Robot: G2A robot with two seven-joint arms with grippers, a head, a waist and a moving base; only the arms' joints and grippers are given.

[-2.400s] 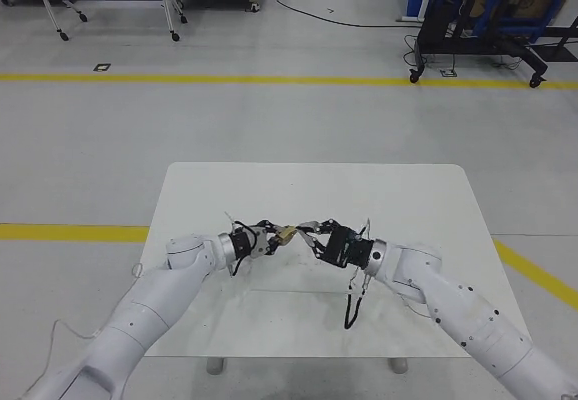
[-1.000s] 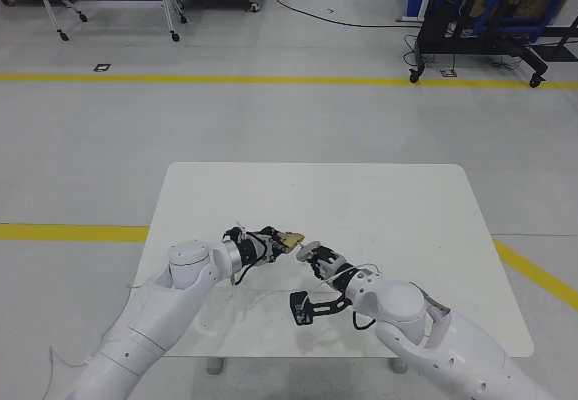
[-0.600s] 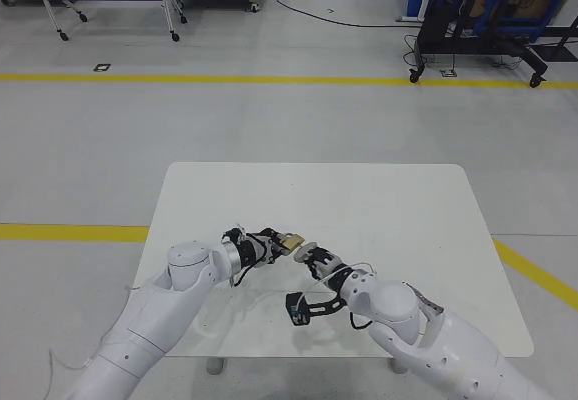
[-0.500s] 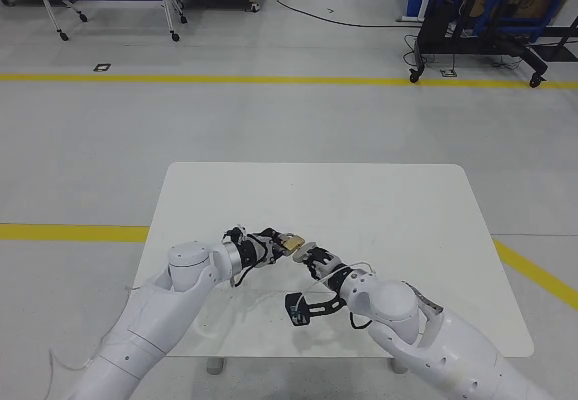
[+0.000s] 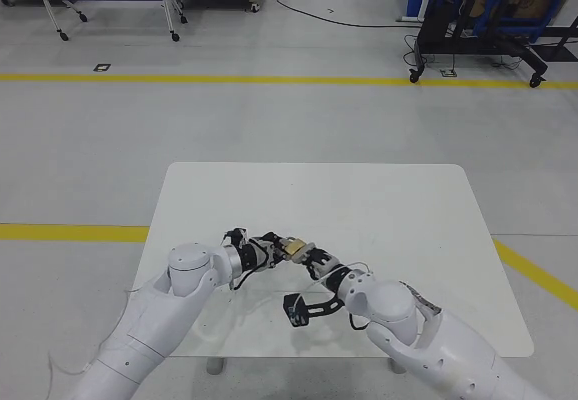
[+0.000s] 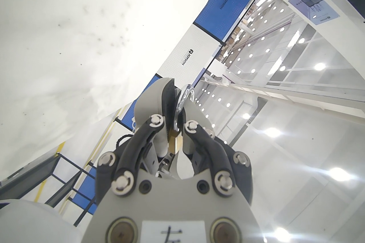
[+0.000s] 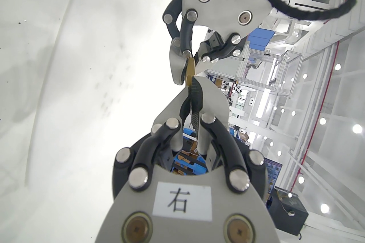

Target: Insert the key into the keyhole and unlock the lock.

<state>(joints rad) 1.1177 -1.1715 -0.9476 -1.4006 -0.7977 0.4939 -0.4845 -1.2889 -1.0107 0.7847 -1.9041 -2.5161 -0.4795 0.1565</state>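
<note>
A small brass padlock is held above the white table, with my left gripper shut on it. In the left wrist view the lock's brass body and silver shackle sit between the closed fingers of the left gripper. My right gripper meets the lock from the other side. In the right wrist view the right gripper is shut, its tips against the padlock that the left gripper holds. The key is hidden between the right pads.
A black bracket with a black camera sticks out from the right arm over the table's near part. The table's front edge lies close below both arms. Bare tabletop stretches behind and to the right.
The right arm has swung its elbow toward the front and its gripper has closed the gap to the lock. The left gripper has kept hold of the lock, shifting slightly right.
</note>
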